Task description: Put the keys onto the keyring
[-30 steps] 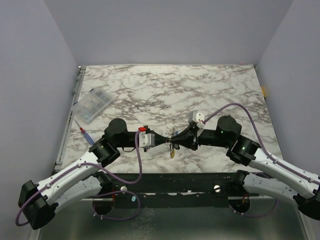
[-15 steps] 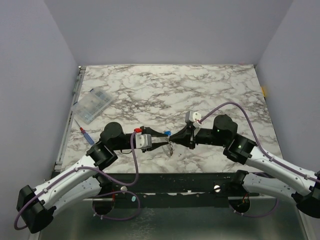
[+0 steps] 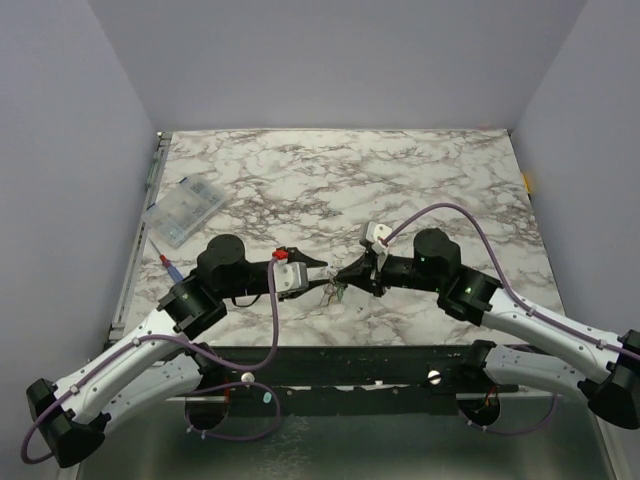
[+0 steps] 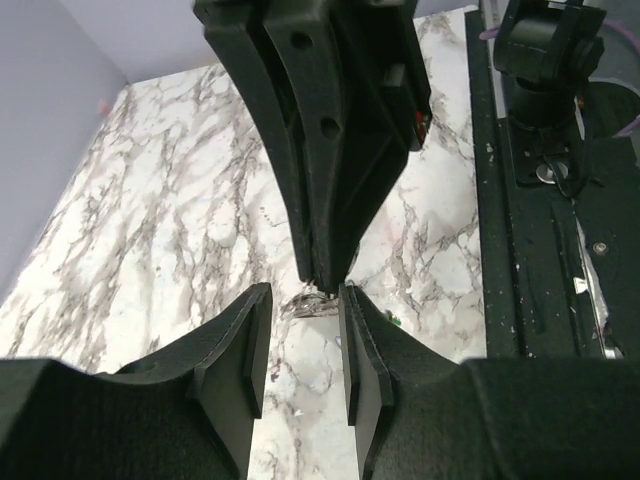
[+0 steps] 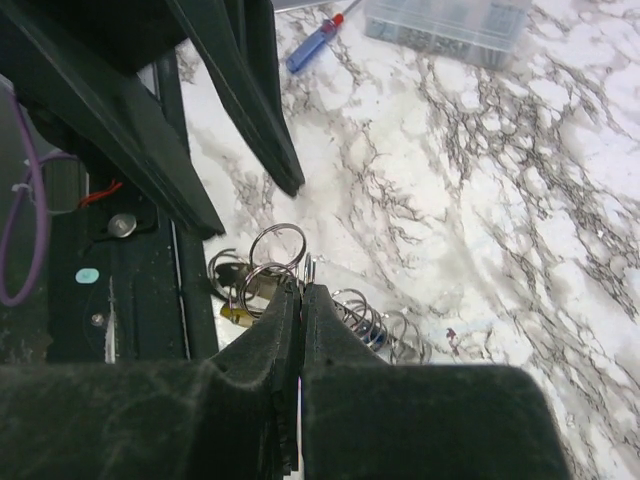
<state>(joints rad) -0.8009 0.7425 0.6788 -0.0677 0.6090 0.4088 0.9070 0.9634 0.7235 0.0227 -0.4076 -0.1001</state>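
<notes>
R claw (image 5: 300, 292) closed, pinching keyring (image 5: 277, 245) over marble tabletop (image 5: 520, 200). Keys (image 5: 237, 312) bunched just beside it, near table edge. L claw (image 4: 303, 305) jaws apart, empty, tips facing R claw. Farther: screwdriver (image 5: 318, 40), clear compartment box (image 5: 450, 25).

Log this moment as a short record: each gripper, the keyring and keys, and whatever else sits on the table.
left gripper: open, fingers either side of the right gripper's tip
right gripper: shut, pinching the keyring
keys: bunched beside the keyring at the right fingertips
other items: clear compartment box and screwdriver, at the left edge of the marble table
</notes>
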